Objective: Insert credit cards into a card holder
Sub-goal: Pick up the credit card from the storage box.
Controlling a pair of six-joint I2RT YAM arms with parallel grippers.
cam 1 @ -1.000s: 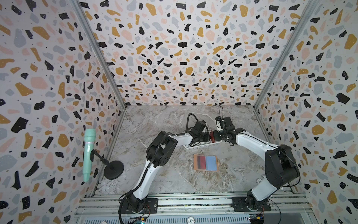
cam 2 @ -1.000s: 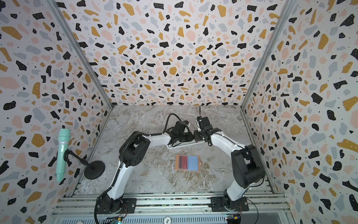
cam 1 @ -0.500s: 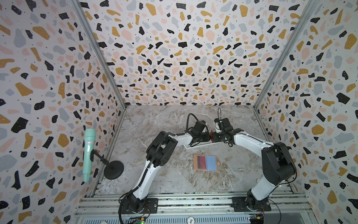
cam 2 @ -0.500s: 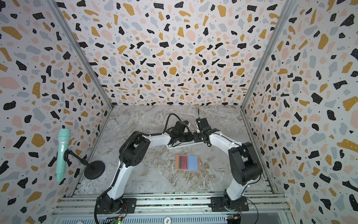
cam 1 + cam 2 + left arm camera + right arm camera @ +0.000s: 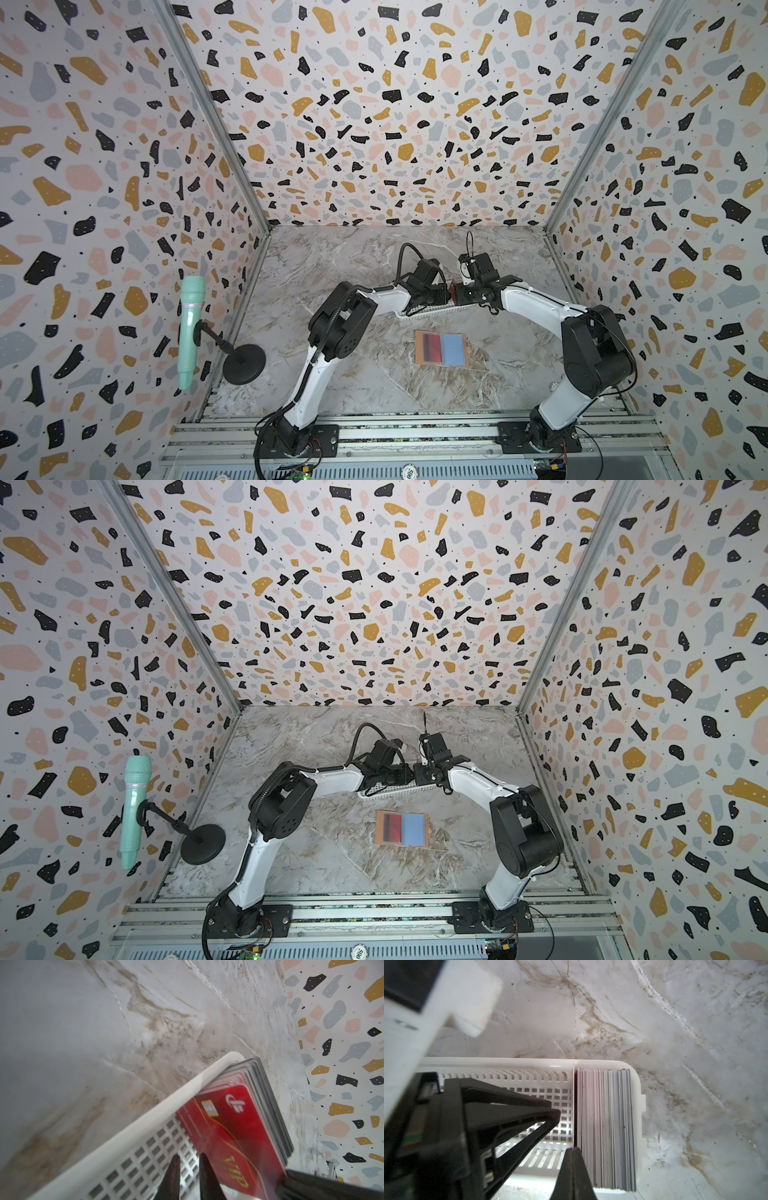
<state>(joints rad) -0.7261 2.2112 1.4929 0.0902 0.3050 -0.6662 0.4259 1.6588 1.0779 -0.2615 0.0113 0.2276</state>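
**Right gripper clamps the front card at the basket's end**

Speckled terrazzo walls [image 5: 374, 124] box in a marble-patterned table [image 5: 332, 266]. The left arm [image 5: 324, 357] and the right arm [image 5: 540, 301] rise from their bases at the near edge and bend inward, so their wrists meet over the far middle of the table. A teal microphone [image 5: 190, 328] on a black round-footed stand sits at the table's left edge, well apart from everything else.

A white slotted basket [image 5: 386, 789] lies under the two wrists in both top views. The card holder [image 5: 441, 348] lies open and flat on the table between the arms, nearer the bases than the basket and not touching it. Inside its tan border, the half toward the left arm shows dark and red bands, and the other half is pale blue.

The credit cards [image 5: 606, 1126] stand on edge as a packed stack against the basket's end wall on the right arm's side. Pale pinkish edges face the basket's middle and grey ones sit against the wall. The front card [image 5: 234, 1126], red with a chip and gold "VIP", stands slightly off the stack with a thin gap behind it.

The right gripper [image 5: 574, 1153] is clenched on that front card: its fingers press together and the card's edge runs straight into the seam between them. The left gripper [image 5: 189, 1159] hangs over the basket's gridded floor just beside the card's face. Its fingers are a narrow slit apart with nothing between them.
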